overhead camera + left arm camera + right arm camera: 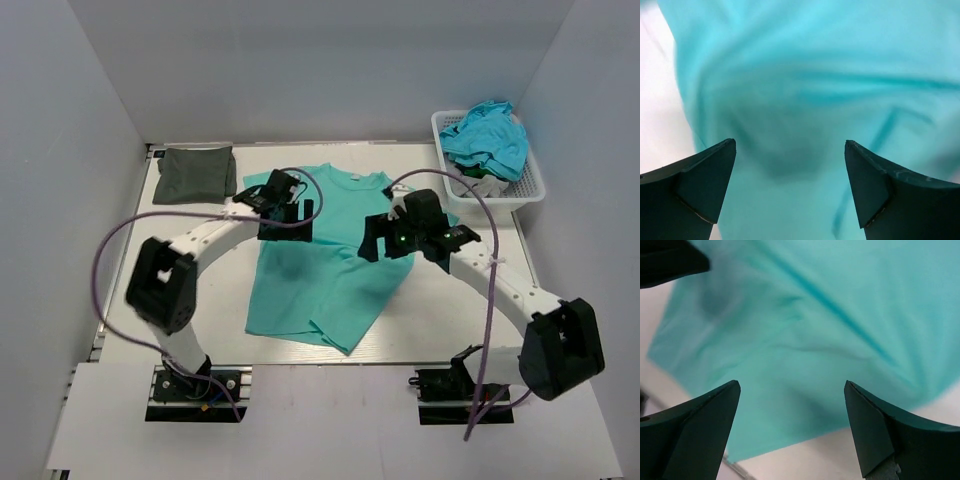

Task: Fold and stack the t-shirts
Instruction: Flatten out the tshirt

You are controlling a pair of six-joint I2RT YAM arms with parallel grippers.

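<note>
The teal-green t-shirt (320,265) lies spread on the table's middle, neck toward the back, its lower right corner wrinkled. The dark olive-green shirt (195,173) lies folded square at the back left. My left gripper (299,215) is open and empty, hovering over the teal shirt's left side; teal cloth (805,75) fills the left wrist view between the spread fingers (790,142). My right gripper (376,240) is open and empty over the shirt's right side; in the right wrist view (792,382) it hangs above the cloth's edge (790,340) and bare table.
A white basket (527,190) at the back right holds several crumpled blue and grey garments (487,135). Grey walls close in the table on the left, back and right. Purple cables loop over both arms.
</note>
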